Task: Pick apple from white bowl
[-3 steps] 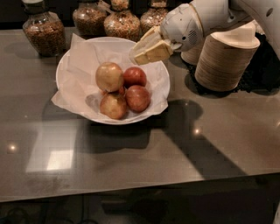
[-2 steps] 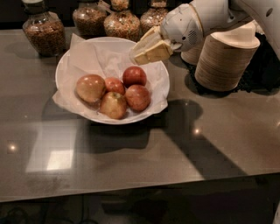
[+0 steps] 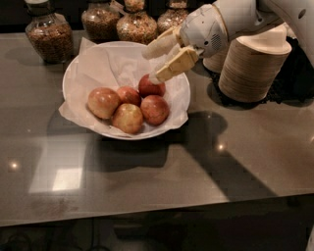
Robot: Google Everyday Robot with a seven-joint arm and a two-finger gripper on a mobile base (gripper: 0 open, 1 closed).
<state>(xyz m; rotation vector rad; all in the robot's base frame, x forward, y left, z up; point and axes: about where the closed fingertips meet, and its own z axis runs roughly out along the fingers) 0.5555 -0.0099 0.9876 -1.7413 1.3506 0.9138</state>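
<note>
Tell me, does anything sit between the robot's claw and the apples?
Nothing: in the camera view the open gripper hangs right over the rear apple in the white bowl, its lower finger nearly touching it.

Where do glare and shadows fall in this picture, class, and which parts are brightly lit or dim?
Camera view: a bright rectangular glare patch sits on the table at lower left; the white bowl casts a dark shadow toward the viewer, and the arm casts one to its right; the gripper, open above the far apple, is brightly lit; the jars behind are dim.

Plastic gripper [image 3: 153,66] over (seemingly paper-lined) white bowl [image 3: 68,81]
</note>
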